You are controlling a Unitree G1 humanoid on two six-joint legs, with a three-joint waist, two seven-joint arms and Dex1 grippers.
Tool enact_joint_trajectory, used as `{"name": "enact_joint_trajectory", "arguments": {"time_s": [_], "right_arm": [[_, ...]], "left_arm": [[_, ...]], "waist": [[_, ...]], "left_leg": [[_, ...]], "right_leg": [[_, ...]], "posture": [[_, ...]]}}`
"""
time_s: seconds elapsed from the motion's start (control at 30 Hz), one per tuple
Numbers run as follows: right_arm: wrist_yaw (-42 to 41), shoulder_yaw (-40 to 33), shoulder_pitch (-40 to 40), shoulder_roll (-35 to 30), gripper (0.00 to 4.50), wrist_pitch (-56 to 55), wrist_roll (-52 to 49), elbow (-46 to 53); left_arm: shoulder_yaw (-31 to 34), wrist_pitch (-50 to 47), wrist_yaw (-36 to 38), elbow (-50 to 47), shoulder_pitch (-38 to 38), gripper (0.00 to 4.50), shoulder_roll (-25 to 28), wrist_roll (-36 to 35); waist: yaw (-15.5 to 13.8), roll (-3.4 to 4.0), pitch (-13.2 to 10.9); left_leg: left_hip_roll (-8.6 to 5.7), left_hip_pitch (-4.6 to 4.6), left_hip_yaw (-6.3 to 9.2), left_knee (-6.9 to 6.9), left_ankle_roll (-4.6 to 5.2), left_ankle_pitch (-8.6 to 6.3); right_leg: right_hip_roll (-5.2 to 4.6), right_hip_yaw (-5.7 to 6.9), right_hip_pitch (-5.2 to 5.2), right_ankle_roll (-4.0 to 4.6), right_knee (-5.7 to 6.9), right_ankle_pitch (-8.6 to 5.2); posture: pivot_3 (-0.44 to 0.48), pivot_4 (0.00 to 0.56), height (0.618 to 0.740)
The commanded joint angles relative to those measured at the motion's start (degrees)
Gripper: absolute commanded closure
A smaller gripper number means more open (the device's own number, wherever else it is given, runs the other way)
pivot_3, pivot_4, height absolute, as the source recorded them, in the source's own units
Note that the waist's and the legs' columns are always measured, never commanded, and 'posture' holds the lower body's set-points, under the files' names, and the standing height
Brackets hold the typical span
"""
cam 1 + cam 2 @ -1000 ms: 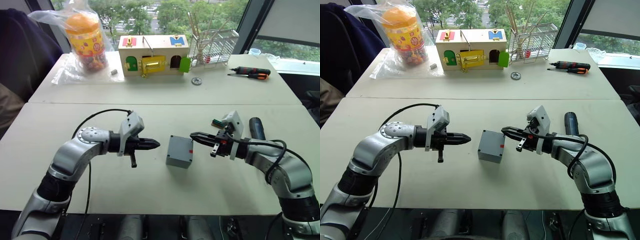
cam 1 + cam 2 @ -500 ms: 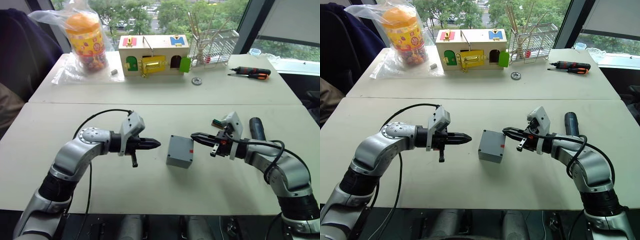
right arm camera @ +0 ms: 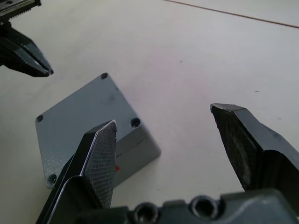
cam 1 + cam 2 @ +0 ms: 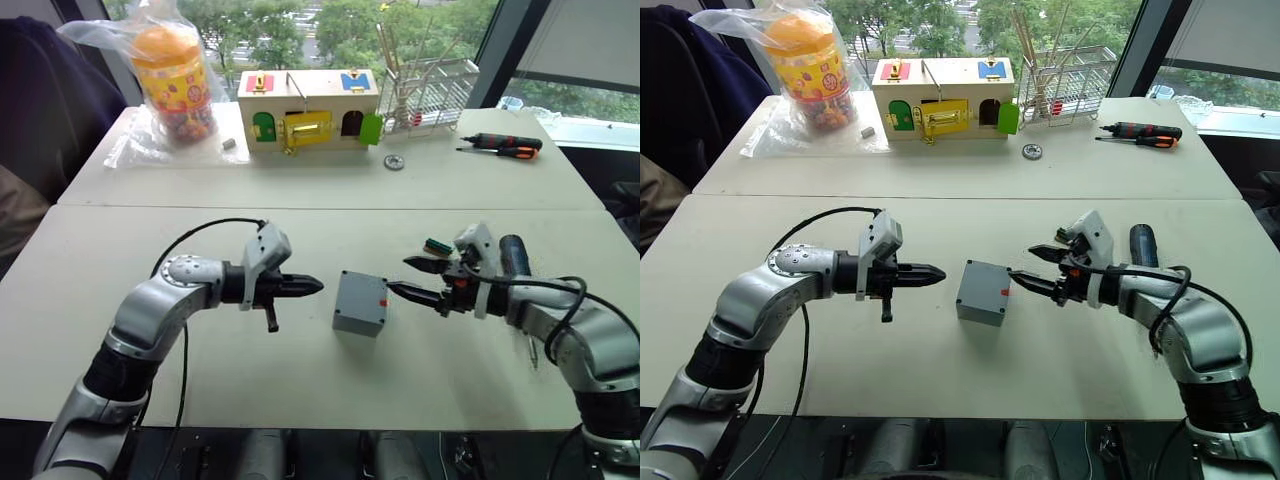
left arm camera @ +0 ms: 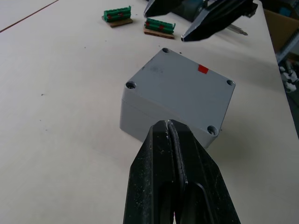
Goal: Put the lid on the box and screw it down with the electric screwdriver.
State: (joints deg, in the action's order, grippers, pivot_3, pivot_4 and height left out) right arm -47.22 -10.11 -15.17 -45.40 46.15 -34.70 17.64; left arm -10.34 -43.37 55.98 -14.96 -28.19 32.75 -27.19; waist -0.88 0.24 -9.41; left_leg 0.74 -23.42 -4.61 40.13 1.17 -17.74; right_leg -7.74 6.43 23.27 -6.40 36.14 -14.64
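Note:
The grey box (image 4: 357, 305) sits mid-table between my two grippers. The lid (image 5: 180, 86) lies flat on top of it, with screw holes at its corners and a small red mark. My left gripper (image 4: 315, 287) is shut and empty, its tip pointing at the box from the left, a short gap away. On the other side my right gripper (image 4: 400, 275) is open, its fingertips just beside the box's right edge and nothing between them. The dark electric screwdriver (image 4: 513, 255) lies on the table behind my right wrist.
Two green terminal blocks (image 5: 117, 15) lie past the box, near my right gripper. On the far table stand a wooden box with coloured doors (image 4: 308, 108), a bagged orange jar (image 4: 172, 80), a wire rack (image 4: 430, 90), and a black-and-orange hand screwdriver (image 4: 500, 145).
My right gripper has gone from shut to open and drawn back slightly to the right. The left gripper and the box have stayed put.

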Motion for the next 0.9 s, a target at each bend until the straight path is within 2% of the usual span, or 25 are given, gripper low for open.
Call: {"name": "enact_joint_trajectory", "arguments": {"time_s": [0.03,0.1,0.17,0.27,0.43,0.6,0.77,0.9], "right_arm": [[-0.92,-7.26,-2.57,-6.05,1.14,4.75,-3.11,-0.77],[-1.9,-8.98,-3.1,-10.44,0.51,6.81,-2.72,-3.75],[-3.84,-8.43,-5.63,-17.98,0.02,10.21,-0.79,-10.64],[-7.55,-0.96,-10.28,-27.32,0.02,14.92,2.64,-19.88],[-18.54,14.12,-16.68,-34.94,0.02,20.94,6.76,-27.79],[-24.01,25.09,-26.02,-31.67,0.02,24.31,11.83,-37.28],[-26.02,31.18,-33.12,-25.49,0.02,24.37,17.2,-47.71],[-28.0,36.8,-35.35,-21.39,0.02,20.6,22.98,-54.41]], "left_arm": [[1.36,0.49,0.22,-1.84,-1.85,4.5,-0.54,-1.81],[0.78,0.52,0.17,-2.65,-2.31,4.5,-0.78,-1.86],[-0.06,0.77,0.37,-3.95,-3.23,4.5,-1.4,-2.19],[-1.41,1.25,0.49,-6.1,-4.27,4.5,-2.63,-2.19],[-3.86,1.78,0.19,-9.05,-4.33,4.5,-3.99,-1.39],[-6.05,2.51,-0.96,-11.33,-2.74,4.5,-4.17,-0.26],[-6.14,1.6,-2.9,-13.26,-1.35,4.5,-4.26,-0.84],[-5.22,1.01,-4.29,-13.85,-0.01,4.5,-3.03,-0.74]], "waist": [[-0.01,0.0,0.0],[-0.01,-0.01,0.0],[-0.04,0.0,0.0],[0.06,0.0,-0.01],[0.29,0.0,-0.01],[0.26,0.06,-0.03],[0.09,0.06,-0.03],[0.07,0.06,-0.03]], "left_leg": [[0.0,0.0,0.0,0.0,0.0,0.0],[0.0,0.0,0.01,0.01,0.01,0.0],[0.0,0.0,0.0,0.0,0.02,-0.01],[-0.05,0.0,-0.07,0.03,0.07,-0.04],[0.02,0.01,-0.07,-0.02,0.08,-0.04],[0.0,0.0,-0.12,0.0,0.07,-0.04],[0.0,-0.02,-0.1,0.01,0.06,-0.04],[-0.02,-0.05,-0.09,0.04,0.05,-0.03]], "right_leg": [[0.0,0.0,0.0,0.0,0.0,0.0],[0.0,0.01,0.0,0.0,-0.01,0.0],[-0.01,0.0,-0.01,0.0,-0.02,0.0],[-0.06,-0.04,0.01,0.0,-0.03,0.0],[-0.02,-0.08,0.05,0.02,-0.06,-0.01],[-0.05,-0.13,0.1,0.02,-0.06,-0.01],[-0.05,-0.1,0.1,0.02,-0.08,-0.01],[-0.06,-0.08,0.1,0.01,-0.06,0.0]], "posture": [[0.0,0.15,0.706],[0.0,0.15,0.706],[0.0,0.15,0.706],[0.0,0.15,0.706],[0.0,0.15,0.706],[0.0,0.15,0.706],[0.0,0.15,0.706],[0.0,0.15,0.706]]}}
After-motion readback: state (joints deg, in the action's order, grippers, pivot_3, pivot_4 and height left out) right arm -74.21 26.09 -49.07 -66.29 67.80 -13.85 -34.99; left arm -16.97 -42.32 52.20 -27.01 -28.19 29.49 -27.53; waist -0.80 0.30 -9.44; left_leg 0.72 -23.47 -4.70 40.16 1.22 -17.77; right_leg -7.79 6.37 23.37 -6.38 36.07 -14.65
